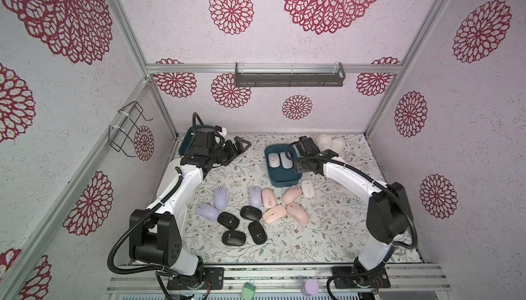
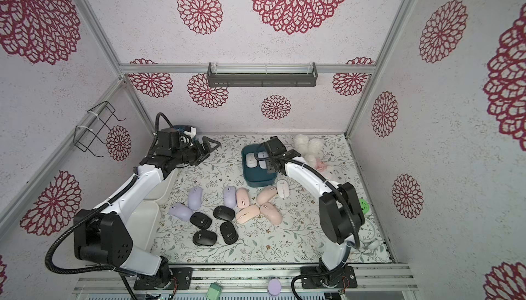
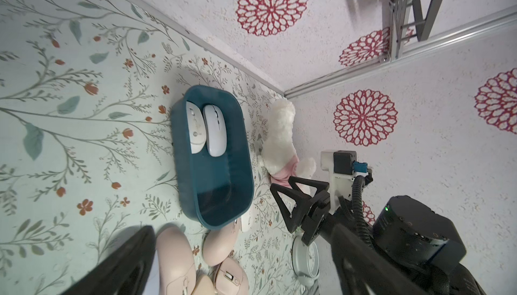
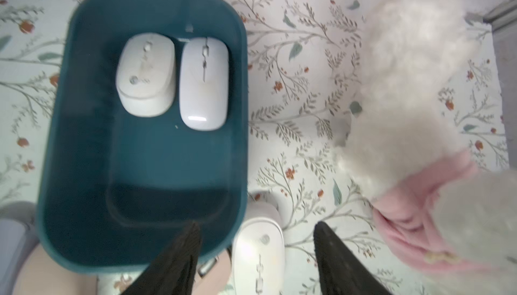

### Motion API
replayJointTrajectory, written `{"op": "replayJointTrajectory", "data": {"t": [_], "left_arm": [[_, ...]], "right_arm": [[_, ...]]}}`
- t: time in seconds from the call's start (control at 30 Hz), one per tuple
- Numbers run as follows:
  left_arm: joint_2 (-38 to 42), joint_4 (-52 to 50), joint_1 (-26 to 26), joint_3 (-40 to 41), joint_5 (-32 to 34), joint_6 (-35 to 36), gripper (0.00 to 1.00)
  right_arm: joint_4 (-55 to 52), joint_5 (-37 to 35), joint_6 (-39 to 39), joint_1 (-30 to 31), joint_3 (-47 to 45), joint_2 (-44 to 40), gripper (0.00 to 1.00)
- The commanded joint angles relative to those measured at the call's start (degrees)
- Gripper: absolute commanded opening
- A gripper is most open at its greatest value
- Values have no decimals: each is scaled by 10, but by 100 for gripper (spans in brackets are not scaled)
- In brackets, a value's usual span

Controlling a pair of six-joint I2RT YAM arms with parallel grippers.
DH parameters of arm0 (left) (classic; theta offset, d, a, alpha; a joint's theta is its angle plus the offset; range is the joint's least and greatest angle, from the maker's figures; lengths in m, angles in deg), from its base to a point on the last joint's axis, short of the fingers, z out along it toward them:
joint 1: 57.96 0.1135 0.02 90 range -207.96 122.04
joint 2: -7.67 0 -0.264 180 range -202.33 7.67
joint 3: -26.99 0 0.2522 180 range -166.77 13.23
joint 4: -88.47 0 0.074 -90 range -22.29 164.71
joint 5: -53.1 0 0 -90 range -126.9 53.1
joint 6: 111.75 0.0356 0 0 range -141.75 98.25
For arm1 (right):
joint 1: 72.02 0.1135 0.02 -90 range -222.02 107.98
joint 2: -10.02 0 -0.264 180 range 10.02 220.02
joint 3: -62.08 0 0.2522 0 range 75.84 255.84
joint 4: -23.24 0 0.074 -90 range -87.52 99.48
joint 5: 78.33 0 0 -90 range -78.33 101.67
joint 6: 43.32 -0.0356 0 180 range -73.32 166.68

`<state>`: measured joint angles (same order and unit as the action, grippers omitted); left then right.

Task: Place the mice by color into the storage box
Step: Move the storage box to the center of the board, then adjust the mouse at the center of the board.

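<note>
The loose white mouse (image 1: 308,188) lies beside the box (image 1: 284,183), at its four o'clock, beneath the right gripper's (image 4: 257,225) spread, empty jaws. Likely light, hard, slick: pinch its long sides. The left gripper (image 1: 240,145) gapes, empty.

Two mice (image 1: 273,159) lie side by side in the far end of my box (image 1: 284,182), which sits toward the back of the table (image 1: 327,227). One mouse (image 1: 308,188) lies just before its right corner. The other mice (image 1: 250,212) cluster before the box, nearer me. The plush (image 2: 308,145) lies right of the box, near the back wall
</note>
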<state>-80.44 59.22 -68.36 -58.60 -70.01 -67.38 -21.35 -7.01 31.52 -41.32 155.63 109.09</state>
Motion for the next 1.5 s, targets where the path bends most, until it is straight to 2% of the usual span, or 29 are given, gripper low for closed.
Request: {"op": "replayJointTrajectory", "data": {"t": [0.0,0.13,0.37,0.9,1.07,1.23,1.47], "left_arm": [[-12,-14,-20,-14,-1,14,99],[-11,-16,-26,-15,-1,15,100],[-10,-25,-26,-19,8,25,99],[-8,-31,-22,-21,11,27,100],[-2,-25,-24,-18,4,21,100],[-5,-19,-36,-17,-9,13,100],[-28,-25,-75,-22,-21,8,99]], "right_arm": [[15,17,-17,-6,-68,-42,68],[14,24,-12,-8,-107,-44,68],[34,64,-5,-9,-98,3,68],[15,104,0,19,35,103,69],[5,86,-5,13,-22,40,69],[-9,94,-13,-6,-127,-43,72],[-3,130,-20,-18,-213,-90,79]]}}
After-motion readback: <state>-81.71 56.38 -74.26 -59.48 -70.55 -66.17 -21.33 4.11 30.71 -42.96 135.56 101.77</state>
